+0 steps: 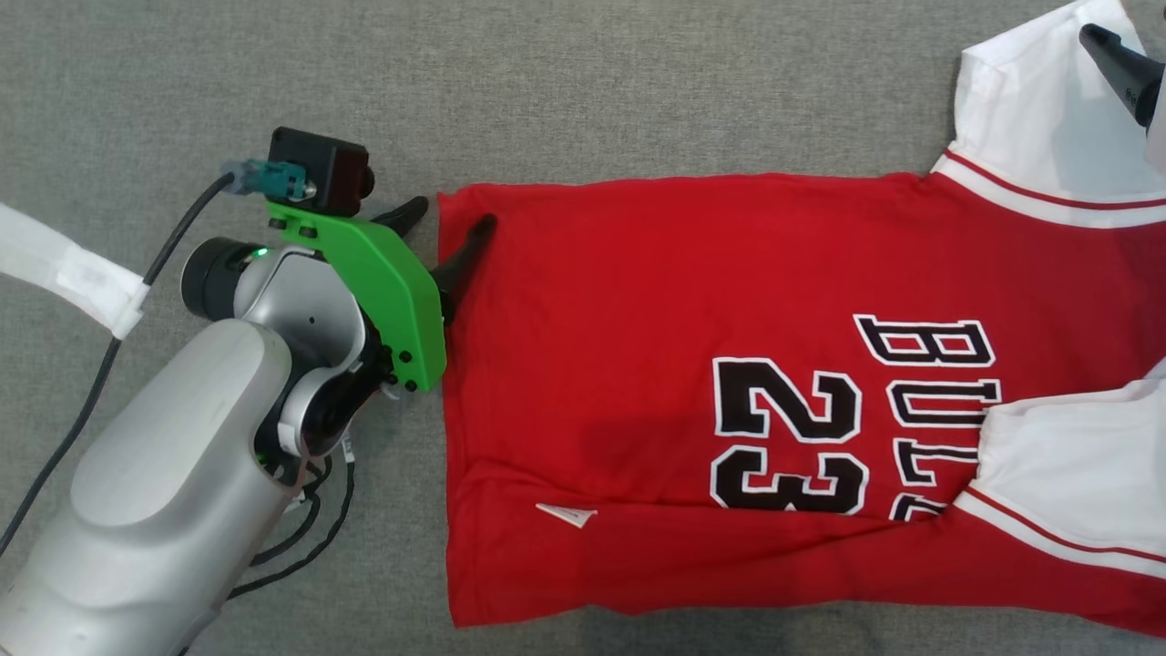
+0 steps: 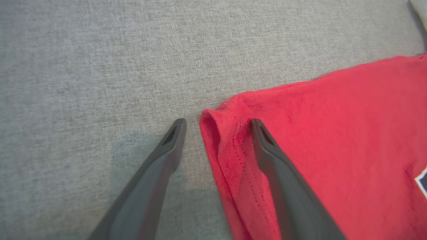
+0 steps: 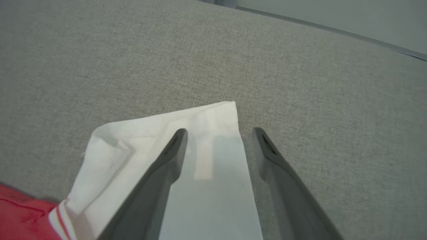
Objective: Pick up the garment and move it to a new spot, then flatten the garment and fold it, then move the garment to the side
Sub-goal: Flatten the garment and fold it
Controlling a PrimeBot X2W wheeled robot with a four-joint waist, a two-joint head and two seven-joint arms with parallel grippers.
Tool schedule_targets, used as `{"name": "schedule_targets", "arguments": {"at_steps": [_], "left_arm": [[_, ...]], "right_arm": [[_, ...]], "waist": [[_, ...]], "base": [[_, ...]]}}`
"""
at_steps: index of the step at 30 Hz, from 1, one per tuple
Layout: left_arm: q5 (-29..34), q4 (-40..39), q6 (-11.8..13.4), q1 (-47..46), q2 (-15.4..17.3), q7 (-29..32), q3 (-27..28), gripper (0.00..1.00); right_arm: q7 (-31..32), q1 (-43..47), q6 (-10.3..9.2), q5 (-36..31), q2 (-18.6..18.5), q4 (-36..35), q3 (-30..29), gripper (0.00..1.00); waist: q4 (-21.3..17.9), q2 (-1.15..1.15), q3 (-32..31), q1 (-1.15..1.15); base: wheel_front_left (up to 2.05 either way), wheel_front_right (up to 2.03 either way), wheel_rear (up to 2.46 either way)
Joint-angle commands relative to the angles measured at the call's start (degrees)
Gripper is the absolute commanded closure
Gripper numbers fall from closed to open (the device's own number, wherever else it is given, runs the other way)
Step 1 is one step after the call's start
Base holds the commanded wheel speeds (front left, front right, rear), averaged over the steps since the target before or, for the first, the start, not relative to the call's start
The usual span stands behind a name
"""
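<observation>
A grey woven surface is carrying everything. In the right wrist view its far edge is running under a pale band, possibly a wall, though it is too blurred to be sure.

One jersey is lying flat, well short of that edge. Its long axis is running left to right across the robot's front, with the hem pointing to the robot's left and the collar end to its right. It is red, showing "23" and black lettering, with two white sleeves: a far sleeve and a near sleeve lying over the lettering. One small white tag is sitting near the hem.

The left gripper is standing released, jaws spread astride the hem's far corner, one finger over red cloth and one over bare surface. The right gripper is likewise released, jaws wide above the far sleeve's end, holding nothing.
</observation>
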Motion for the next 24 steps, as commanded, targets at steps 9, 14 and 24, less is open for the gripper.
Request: {"name": "schedule_targets", "arguments": {"at_steps": [9, 14, 24], "left_arm": [[-0.77, 5.6, -3.45, -3.34, -2.23, 4.96, -3.09, 0.02], [-0.39, 6.72, -3.92, -3.84, -2.35, 6.09, -4.13, 0.57], [0.14, 7.03, -4.6, -3.78, -3.23, 3.74, -4.29, 1.0]], "right_arm": [[2.07, -5.45, 0.02, -1.62, -1.5, 8.96, 3.26, 0.0], [1.36, -6.11, -0.03, -3.32, -2.7, 11.66, 3.86, 0.0], [-4.02, -5.58, -0.02, 2.72, -1.82, 10.47, 5.98, 1.0]], "waist": [[4.06, 0.65, 3.01, -0.01], [4.25, 0.65, 2.99, -0.01], [3.38, 0.65, 0.29, -0.01]], "base": [[0.0, 0.0, 0.0], [0.0, 0.0, 0.0], [0.0, 0.0, 0.0]]}}
